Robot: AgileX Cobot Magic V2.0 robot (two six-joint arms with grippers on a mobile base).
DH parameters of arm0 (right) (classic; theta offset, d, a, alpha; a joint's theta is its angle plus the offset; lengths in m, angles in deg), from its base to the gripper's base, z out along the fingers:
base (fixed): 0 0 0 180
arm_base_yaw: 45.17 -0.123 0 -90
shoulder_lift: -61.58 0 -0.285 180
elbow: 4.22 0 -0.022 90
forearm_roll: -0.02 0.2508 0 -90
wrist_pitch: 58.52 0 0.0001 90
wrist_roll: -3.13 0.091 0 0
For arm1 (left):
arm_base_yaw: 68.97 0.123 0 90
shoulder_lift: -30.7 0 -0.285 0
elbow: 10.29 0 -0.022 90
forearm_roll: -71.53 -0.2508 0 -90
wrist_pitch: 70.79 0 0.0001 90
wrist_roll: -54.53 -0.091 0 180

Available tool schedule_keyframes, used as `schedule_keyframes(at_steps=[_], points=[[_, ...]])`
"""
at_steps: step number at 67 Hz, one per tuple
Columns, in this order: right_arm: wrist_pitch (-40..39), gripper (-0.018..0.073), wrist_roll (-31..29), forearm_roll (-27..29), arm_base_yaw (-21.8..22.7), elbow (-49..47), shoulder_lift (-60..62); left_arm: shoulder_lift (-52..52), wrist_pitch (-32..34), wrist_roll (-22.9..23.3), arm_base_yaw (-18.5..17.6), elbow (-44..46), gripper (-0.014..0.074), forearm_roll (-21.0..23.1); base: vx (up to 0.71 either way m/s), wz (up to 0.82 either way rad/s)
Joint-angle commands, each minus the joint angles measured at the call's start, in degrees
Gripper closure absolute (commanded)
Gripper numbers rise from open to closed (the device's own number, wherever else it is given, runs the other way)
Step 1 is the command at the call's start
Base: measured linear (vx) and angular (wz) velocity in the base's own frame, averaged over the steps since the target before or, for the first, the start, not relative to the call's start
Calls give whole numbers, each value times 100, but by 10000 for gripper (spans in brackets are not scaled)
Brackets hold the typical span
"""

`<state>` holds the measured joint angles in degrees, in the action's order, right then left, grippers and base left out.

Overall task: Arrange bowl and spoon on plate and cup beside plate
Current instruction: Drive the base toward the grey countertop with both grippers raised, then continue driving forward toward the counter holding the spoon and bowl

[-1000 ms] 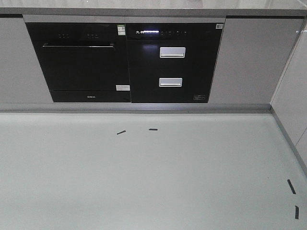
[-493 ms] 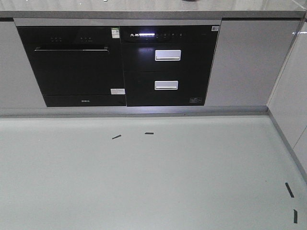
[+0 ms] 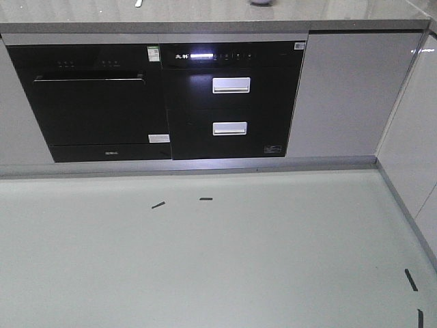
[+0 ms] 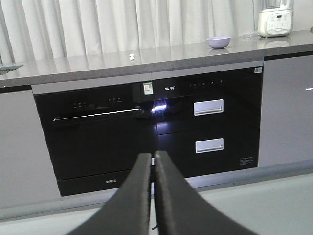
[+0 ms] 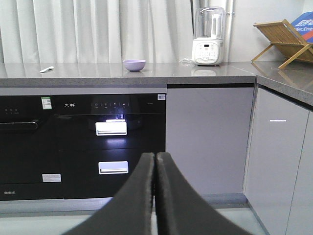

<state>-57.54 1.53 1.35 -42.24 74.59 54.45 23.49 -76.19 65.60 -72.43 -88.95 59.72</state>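
Note:
The lavender bowl (image 4: 218, 42) (image 5: 134, 64) stands on the grey countertop (image 4: 88, 66), far ahead of both grippers; only its lower edge (image 3: 259, 2) shows in the front view. The pale spoon (image 4: 131, 57) (image 5: 47, 69) lies on the same counter, left of the bowl, and its tip (image 3: 138, 3) shows at the top of the front view. The plate and the cup are out of view. My left gripper (image 4: 153, 155) is shut with nothing in it, low in front of the black appliances. My right gripper (image 5: 155, 154) is likewise shut and holds nothing.
A white blender (image 5: 209, 36) (image 4: 275, 19) stands on the counter right of the bowl, and a wooden rack (image 5: 283, 41) sits on the side counter. Below are a black oven (image 3: 95, 102) and drawer unit (image 3: 229, 102). Black tape marks (image 3: 158, 204) lie on the floor.
The front view has shifted: the appliances slid left and down in frame, and the countertop with the edges of the bowl and spoon has come into sight at the top.

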Motion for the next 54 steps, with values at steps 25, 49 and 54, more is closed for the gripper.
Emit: schedule_keyframes(at_steps=[25,49,54], points=[[-442,565,-33,-9,32,22,44,28,432,65,-4,43,603,1,11,0],[-442,565,-33,-9,32,22,44,28,432,65,-4,43,603,1,10,5],[-442,565,-33,-9,32,22,44,28,432,65,-4,43,603,1,8,4]])
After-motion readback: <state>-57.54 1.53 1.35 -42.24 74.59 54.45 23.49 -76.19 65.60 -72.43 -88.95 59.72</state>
